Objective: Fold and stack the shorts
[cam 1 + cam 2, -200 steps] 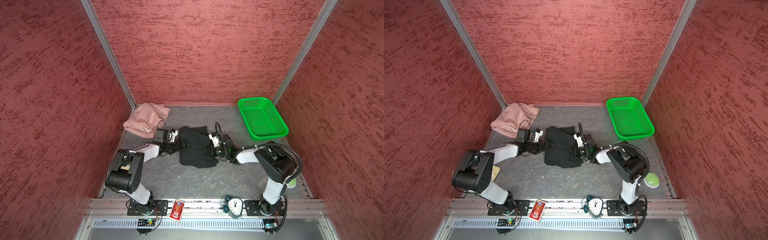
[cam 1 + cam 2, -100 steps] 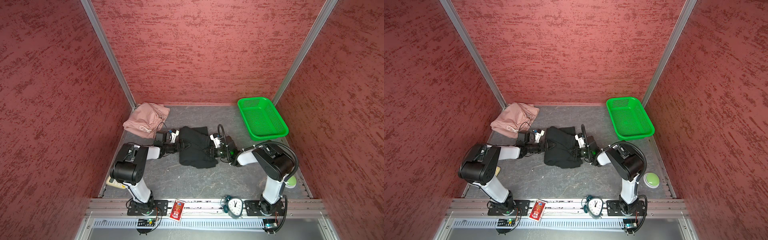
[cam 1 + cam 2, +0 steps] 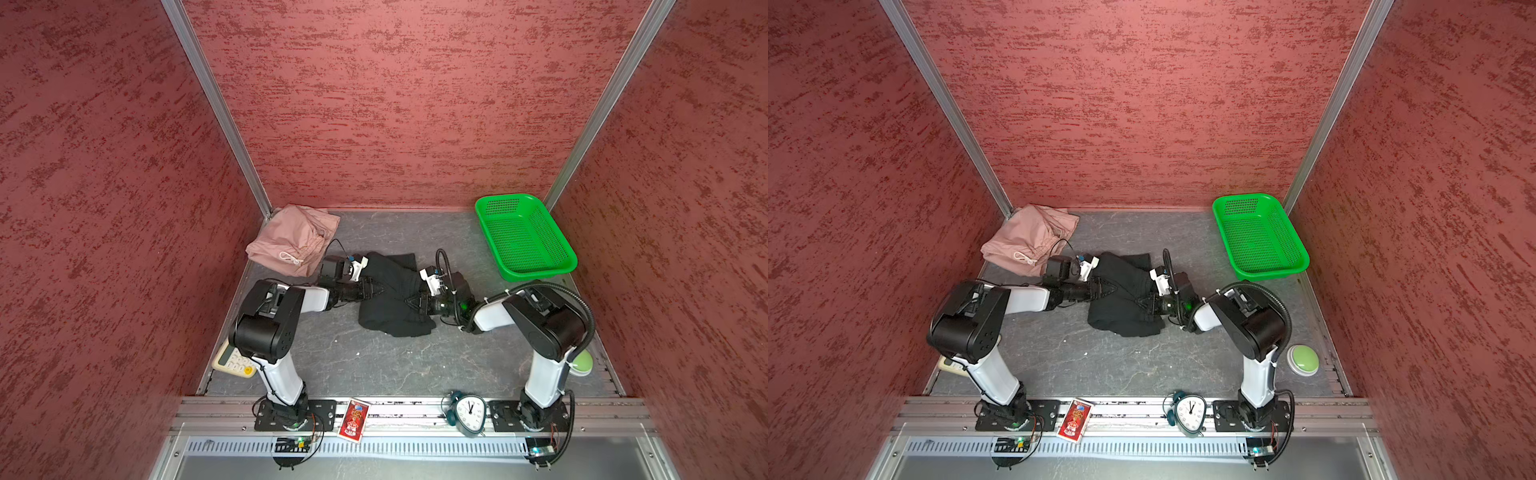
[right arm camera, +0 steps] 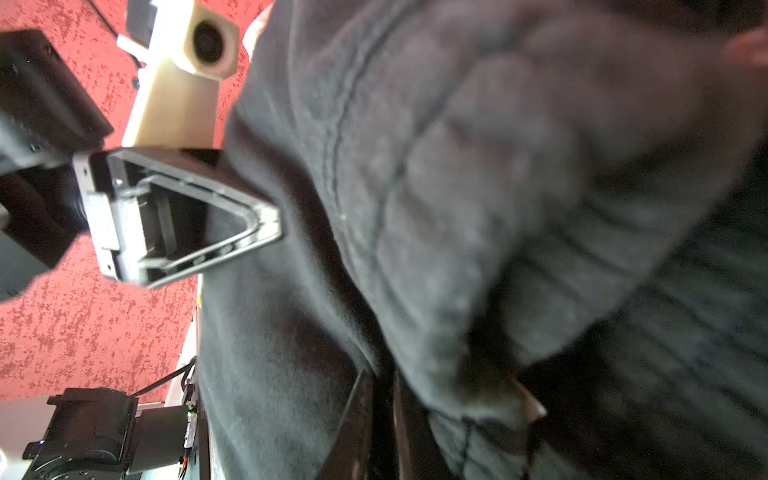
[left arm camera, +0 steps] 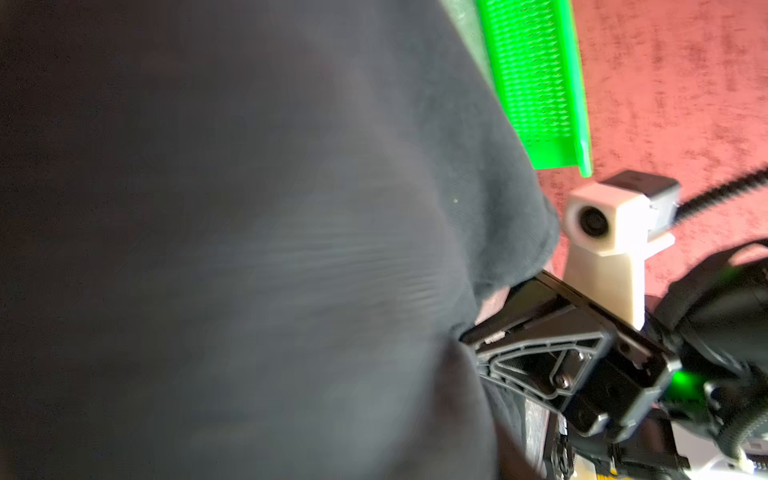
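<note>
Fold setup: black shorts (image 3: 386,309) between pincers; right pincer (image 3: 410,301) nearly closed, pinching its edge; left pincer (image 3: 377,287) at opposite edge, closure not discernible; pink shorts (image 3: 291,239) just behind left pincer. Confirm both grips, then lift evenly.

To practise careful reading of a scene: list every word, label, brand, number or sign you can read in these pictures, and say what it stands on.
No text can be read for certain.
Red printed packet: print too small to read.
Teal alarm clock with a white face: dial marks too small to read.
Cream keypad calculator: key labels too blurred to read.
</note>
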### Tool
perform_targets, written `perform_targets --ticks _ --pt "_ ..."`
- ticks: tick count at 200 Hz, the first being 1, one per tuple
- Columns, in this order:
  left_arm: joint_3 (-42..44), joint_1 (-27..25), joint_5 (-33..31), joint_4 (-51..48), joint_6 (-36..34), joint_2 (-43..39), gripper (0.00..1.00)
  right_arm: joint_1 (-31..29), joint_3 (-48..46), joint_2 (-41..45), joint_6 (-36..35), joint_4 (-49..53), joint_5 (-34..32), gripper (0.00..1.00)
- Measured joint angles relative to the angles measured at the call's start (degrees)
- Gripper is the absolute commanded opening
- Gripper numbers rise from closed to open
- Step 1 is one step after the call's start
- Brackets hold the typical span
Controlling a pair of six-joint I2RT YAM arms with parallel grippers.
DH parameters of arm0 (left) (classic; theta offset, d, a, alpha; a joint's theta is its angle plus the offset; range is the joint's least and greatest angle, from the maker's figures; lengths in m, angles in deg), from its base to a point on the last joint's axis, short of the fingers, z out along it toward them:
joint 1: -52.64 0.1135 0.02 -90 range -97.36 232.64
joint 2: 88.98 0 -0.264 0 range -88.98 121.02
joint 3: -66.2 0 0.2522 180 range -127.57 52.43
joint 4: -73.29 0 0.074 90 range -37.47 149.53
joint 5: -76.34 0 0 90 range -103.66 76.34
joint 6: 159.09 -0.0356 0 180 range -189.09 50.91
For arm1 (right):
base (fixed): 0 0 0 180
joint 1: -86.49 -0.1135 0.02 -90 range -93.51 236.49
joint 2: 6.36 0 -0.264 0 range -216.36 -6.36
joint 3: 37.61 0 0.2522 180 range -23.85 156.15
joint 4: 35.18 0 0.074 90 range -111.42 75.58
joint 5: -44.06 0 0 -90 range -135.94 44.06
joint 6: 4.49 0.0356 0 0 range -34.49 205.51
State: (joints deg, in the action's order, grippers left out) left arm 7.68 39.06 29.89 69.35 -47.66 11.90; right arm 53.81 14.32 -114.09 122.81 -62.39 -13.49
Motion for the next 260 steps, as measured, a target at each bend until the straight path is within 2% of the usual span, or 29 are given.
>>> perform_targets --ticks 24,34,64,105,135,201,221,260 --pt "-7.48 -1.07 -3.52 -12.96 -3.91 -0.02 0.00 0.00 0.02 -1.03 0.96 -2.67 0.33 0.24" --pt "-11.15 -1.81 -5.55 -18.97 -5.60 -0.02 0.00 0.00 0.02 -1.33 1.25 -3.82 0.59 0.34" --pt "-24.44 -3.43 -12.87 -38.29 -10.97 0.37 0.00 0.00 0.04 -1.38 1.75 -6.45 1.03 0.51" --pt "-45.83 -1.92 -22.47 -60.17 -17.22 5.97 0.00 -0.07 0.04 0.17 1.77 -6.27 0.98 0.54" --pt "-59.84 1.51 -25.31 -72.04 -21.20 12.48 0.00 -0.07 -0.11 0.87 2.45 -7.93 1.38 0.54" --pt "-82.86 9.03 -20.76 -85.64 -27.74 20.35 0.00 -0.07 -1.46 0.85 5.53 -12.39 3.39 0.54" --pt "-88.21 11.15 -17.46 -87.89 -29.46 22.08 0.00 -0.09 -1.46 0.85 5.79 -12.55 3.58 0.54" --pt "-100.32 18.45 -9.46 -93.88 -31.69 27.54 0.00 -0.09 -1.46 0.85 6.62 -12.96 3.56 0.54"
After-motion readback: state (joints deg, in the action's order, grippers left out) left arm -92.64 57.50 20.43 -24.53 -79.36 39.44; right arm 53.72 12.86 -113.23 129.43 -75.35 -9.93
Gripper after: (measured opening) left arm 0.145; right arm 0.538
